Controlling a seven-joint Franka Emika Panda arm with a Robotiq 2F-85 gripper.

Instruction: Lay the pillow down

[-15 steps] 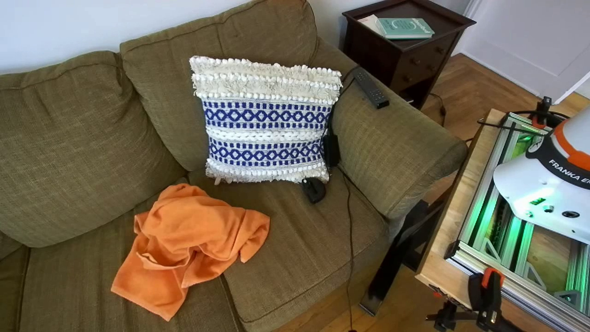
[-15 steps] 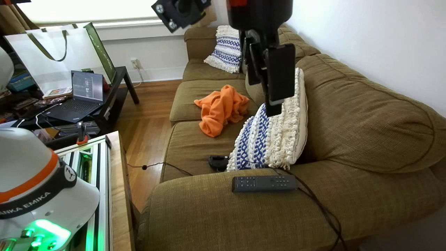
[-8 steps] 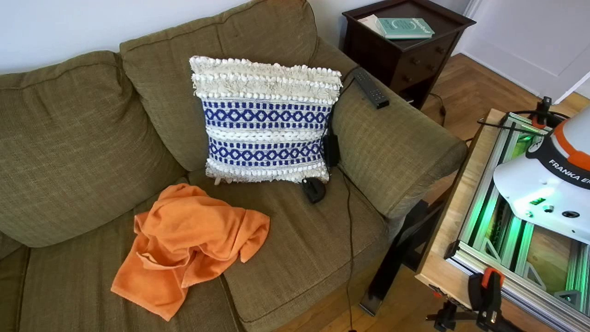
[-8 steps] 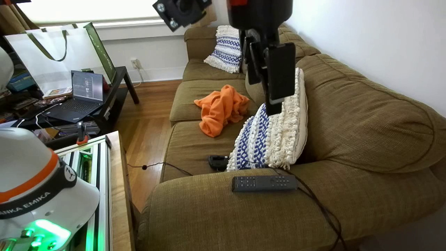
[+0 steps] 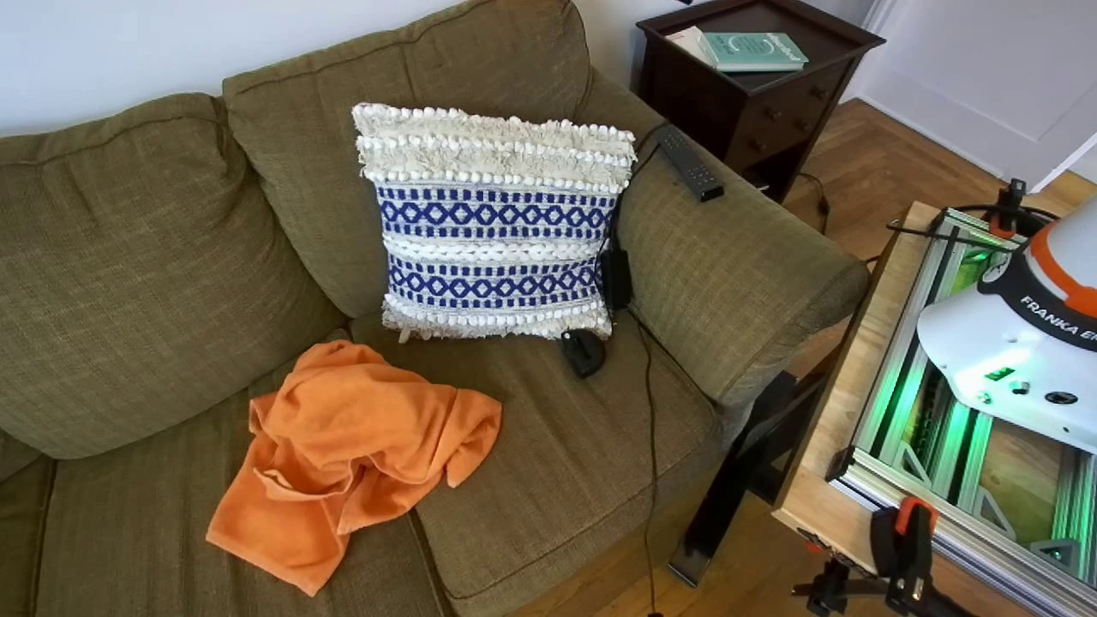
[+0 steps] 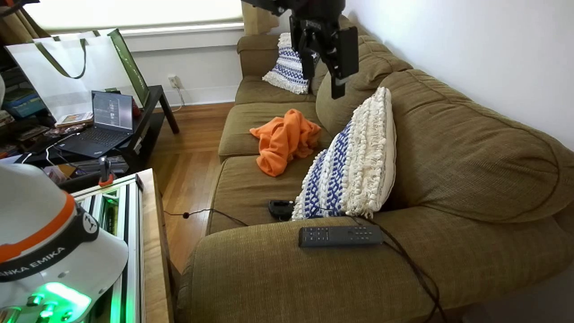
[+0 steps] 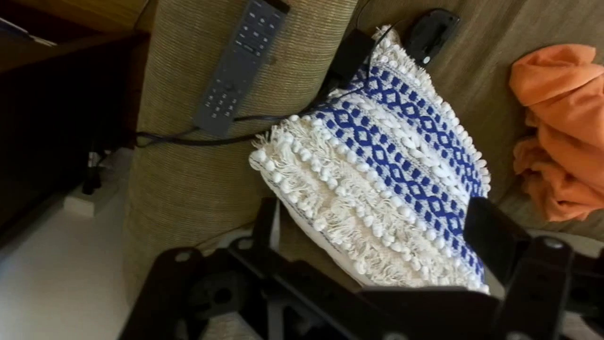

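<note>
Wrist view: jaws apart; in both exterior views the pillow [image 5: 497,248] stands tilted, sofa [image 5: 548,480] beneath, cloth [image 5: 368,420] near it.

Near pillow [image 5: 497,231] on sofa [image 5: 540,480], leaning against back cushion [image 5: 446,73], beside armrest [image 5: 737,266] — remote [image 5: 688,163] on armrest. Far pillow [image 6: 289,69] at opposite end; cloth [image 5: 360,437] on sofa between 2 pillows. Side table [image 5: 788,101] on armrest's outer side, book [image 5: 754,51] on top. Gripper [image 6: 323,80] above sofa — apart from near pillow.
</note>
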